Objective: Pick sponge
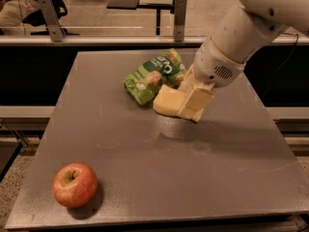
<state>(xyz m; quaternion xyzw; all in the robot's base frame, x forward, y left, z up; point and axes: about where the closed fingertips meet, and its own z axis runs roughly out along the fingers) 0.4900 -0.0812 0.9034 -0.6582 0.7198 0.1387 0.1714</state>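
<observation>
One pale yellow foam sponge [166, 101], plain surface, clamped in claw [189, 109] just above table [125, 173]

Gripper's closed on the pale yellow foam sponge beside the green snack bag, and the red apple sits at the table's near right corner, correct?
Not quite: the camera view shows the red apple at the near left corner of the grey table. The rest holds: the gripper is closed on the pale yellow foam sponge beside the green snack bag.
</observation>
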